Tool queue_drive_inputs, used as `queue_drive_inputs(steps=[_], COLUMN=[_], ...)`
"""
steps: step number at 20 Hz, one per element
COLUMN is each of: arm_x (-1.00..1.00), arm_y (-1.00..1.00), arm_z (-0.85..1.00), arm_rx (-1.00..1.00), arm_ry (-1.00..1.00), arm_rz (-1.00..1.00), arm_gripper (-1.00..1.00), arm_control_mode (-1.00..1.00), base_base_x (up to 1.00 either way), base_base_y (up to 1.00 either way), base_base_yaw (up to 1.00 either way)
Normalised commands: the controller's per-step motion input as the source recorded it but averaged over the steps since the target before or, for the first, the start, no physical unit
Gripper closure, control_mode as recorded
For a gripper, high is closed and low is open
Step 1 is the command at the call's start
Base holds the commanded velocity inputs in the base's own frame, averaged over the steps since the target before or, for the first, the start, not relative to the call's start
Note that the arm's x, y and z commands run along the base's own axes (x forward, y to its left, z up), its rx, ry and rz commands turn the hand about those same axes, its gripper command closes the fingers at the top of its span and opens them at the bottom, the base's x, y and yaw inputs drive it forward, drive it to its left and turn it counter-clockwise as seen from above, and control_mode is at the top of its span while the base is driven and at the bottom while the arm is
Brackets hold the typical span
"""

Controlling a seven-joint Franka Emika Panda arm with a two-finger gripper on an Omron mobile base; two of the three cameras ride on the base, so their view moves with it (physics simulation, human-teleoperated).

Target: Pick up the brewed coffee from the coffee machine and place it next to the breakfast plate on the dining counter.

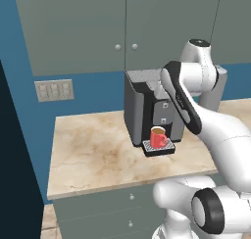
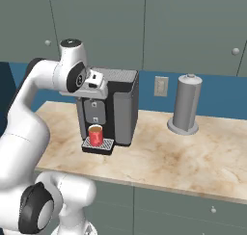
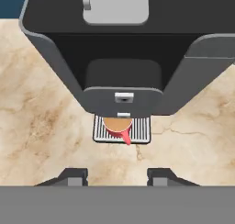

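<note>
The brewed coffee, a small red mug (image 1: 158, 137) (image 2: 95, 135), stands on the drip tray of the coffee machine (image 1: 139, 106) (image 2: 120, 109) under its spout. In the hand view I look down on the machine (image 3: 114, 44). The mug's brown liquid (image 3: 117, 125) and red handle peek out below the brew head. My gripper (image 3: 117, 175) (image 2: 96, 84) hovers above and in front of the machine's top, well above the mug. Its jaws are open with nothing between them. The breakfast plate and the dining counter are out of view.
The machine sits on a beige marble counter (image 1: 88, 150) against a blue wall. A tall grey cylinder (image 2: 186, 104) stands to its right. Grey-green cabinets (image 1: 117, 27) hang above. A wall outlet plate (image 1: 54, 90) is on the left.
</note>
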Motion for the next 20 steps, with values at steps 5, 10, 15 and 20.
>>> queue_drive_inputs(steps=[5,10,15,20], arm_x=[-0.49,-0.98,-0.42,0.07], arm_y=[0.02,-0.79,-0.84,-0.29], arm_z=[-0.32,-0.50,-0.28,-0.53], arm_rx=[0.00,0.18,0.26,0.17], arm_ry=[-0.14,-0.63,-0.52,-0.12], arm_rz=[0.02,0.17,0.35,0.40], arm_gripper=[-1.00,-1.00,-1.00,-1.00], arm_control_mode=[-1.00,-1.00,-1.00,-1.00], base_base_x=[0.00,0.00,0.00,0.00], base_base_y=[0.00,0.00,0.00,0.00], base_base_yaw=[0.00,0.00,0.00,0.00])
